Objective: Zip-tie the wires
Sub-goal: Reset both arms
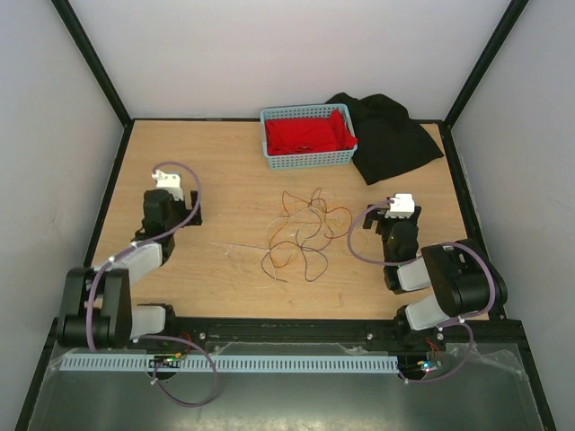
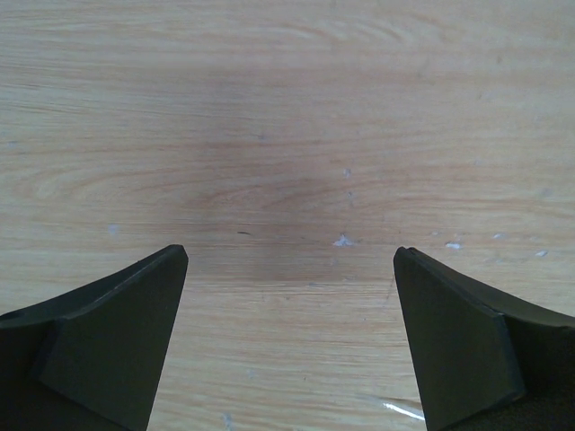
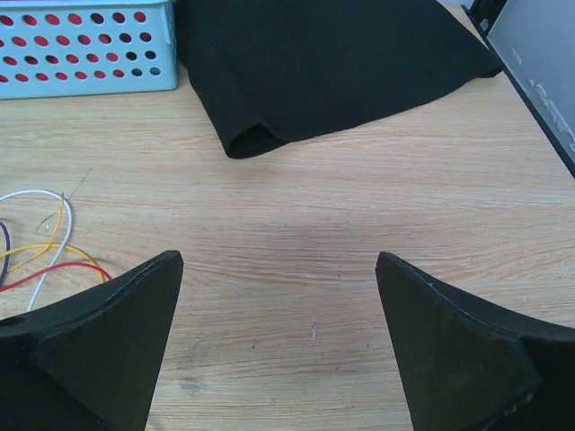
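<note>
The wires [image 1: 301, 233] lie in a loose curly tangle of dark brown, red-orange and pale strands at the table's middle. Their right end shows at the left edge of the right wrist view [image 3: 40, 247]. A faint whitish strip [image 1: 238, 247] just left of the tangle may be the zip tie; it is too thin to be sure. My left gripper [image 1: 167, 182] is open and empty over bare wood [image 2: 292, 253], well left of the wires. My right gripper [image 1: 398, 208] is open and empty [image 3: 279, 258], just right of the wires.
A light blue basket [image 1: 308, 160] holding red cloth stands at the back centre and also shows in the right wrist view [image 3: 85, 54]. A black cloth [image 1: 388, 135] lies beside it at the back right [image 3: 332, 63]. Black frame rails edge the table.
</note>
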